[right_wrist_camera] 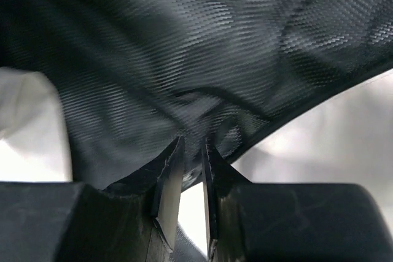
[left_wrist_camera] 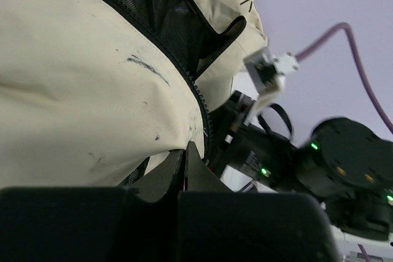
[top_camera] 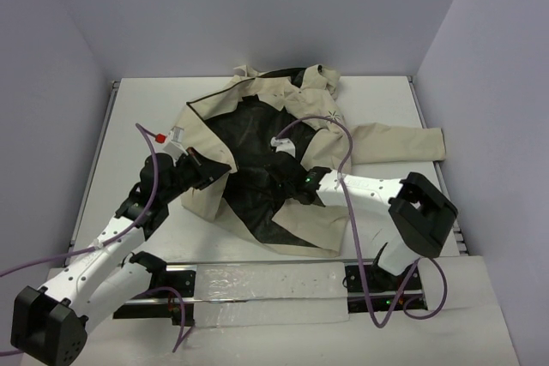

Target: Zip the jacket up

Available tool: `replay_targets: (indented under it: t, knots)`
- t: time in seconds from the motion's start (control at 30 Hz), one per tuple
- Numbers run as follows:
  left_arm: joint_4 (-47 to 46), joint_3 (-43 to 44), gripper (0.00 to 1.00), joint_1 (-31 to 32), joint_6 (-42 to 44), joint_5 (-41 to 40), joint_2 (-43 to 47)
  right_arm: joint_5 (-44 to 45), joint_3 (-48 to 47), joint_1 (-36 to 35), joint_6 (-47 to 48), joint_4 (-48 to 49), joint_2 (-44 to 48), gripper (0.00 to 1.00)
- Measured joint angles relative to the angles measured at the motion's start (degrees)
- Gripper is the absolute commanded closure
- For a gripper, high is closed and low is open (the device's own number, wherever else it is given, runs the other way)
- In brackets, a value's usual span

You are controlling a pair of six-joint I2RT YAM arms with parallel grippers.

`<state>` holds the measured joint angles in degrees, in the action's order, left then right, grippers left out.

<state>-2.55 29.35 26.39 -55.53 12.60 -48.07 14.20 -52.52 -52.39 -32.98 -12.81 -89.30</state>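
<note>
The beige jacket (top_camera: 326, 139) lies open on the table, its black mesh lining (top_camera: 244, 139) facing up, hood at the far side and a small star logo (top_camera: 333, 116) on the chest. My left gripper (top_camera: 208, 169) is shut on the left front panel's lower edge; in the left wrist view the fingertips (left_wrist_camera: 184, 156) pinch the beige cloth (left_wrist_camera: 73, 90) just beside the dark zipper edge (left_wrist_camera: 202, 108). My right gripper (top_camera: 287, 184) sits over the lining near the jacket's lower middle. In the right wrist view its jaws (right_wrist_camera: 192, 146) stand narrowly apart, empty over the black mesh (right_wrist_camera: 184, 47).
The jacket's right sleeve (top_camera: 399, 143) stretches toward the right table edge. A purple cable (top_camera: 343, 147) loops over the jacket above the right arm. The right arm's body (left_wrist_camera: 288, 157) shows close behind the zipper edge in the left wrist view. White walls enclose the table.
</note>
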Motion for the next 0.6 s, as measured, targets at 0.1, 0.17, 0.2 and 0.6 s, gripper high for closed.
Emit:
replay_targets:
  t: [0.1,0.17,0.2,0.6]
  knots:
    - [0.62,0.05,1.0,0.0,0.42,0.0,0.49,-0.55,-0.02,2.01,-0.25,0.03,-3.04,0.75]
    - [0.8,0.05,1.0,0.0,0.49,0.0,0.71,-0.82,-0.02,2.85,-0.5,-0.01,-4.75,0.75]
    - [0.79,0.05,1.0,0.0,0.5,-0.02,0.77,-0.92,-0.02,3.08,-0.6,-0.01,-5.46,0.75]
    - [0.79,0.05,1.0,0.0,0.5,0.0,0.85,-2.88,-0.06,3.12,-2.33,1.9,-8.28,0.58]
